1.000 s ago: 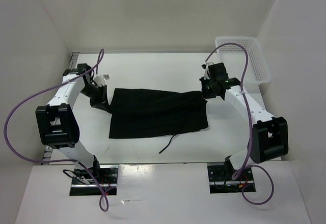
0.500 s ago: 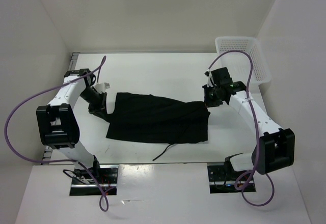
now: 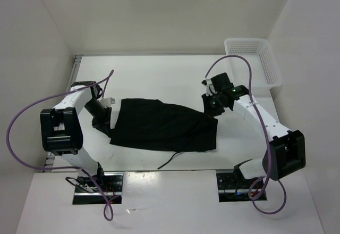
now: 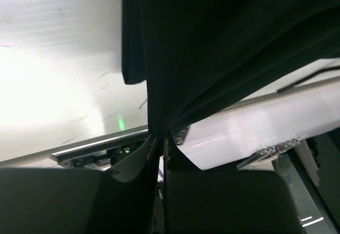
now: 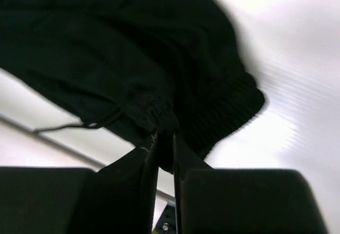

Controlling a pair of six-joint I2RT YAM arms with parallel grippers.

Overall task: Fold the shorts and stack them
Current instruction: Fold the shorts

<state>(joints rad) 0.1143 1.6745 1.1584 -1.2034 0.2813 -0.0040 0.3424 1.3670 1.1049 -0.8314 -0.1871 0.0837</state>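
Where the fingertips of your left gripper (image 4: 161,138) meet, a fold of the black shorts (image 4: 223,48) is pinched between them, and only a thin slit shows between the two dark fingers (image 4: 133,165). From that pinch the cloth rises taut and fans out across the wrist view. Your right gripper (image 5: 163,135) is likewise clamped on a bunched bit of the gathered waistband, its jaws nearly together around the fabric. The thin drawstring (image 5: 79,126) loops out just beside that grip.

From above, you see the shorts (image 3: 159,127) spread across the middle of the white table (image 3: 159,74), stretched between the two arms. The left gripper (image 3: 108,129) holds their left edge and the right gripper (image 3: 210,111) holds their far right corner. The cloth runs slightly aslant, with soft creases through the middle. The drawstring (image 3: 169,161) trails off the near edge toward the arm bases. A white mesh basket (image 3: 268,64) sits at the far right corner of the table, well apart from the shorts.
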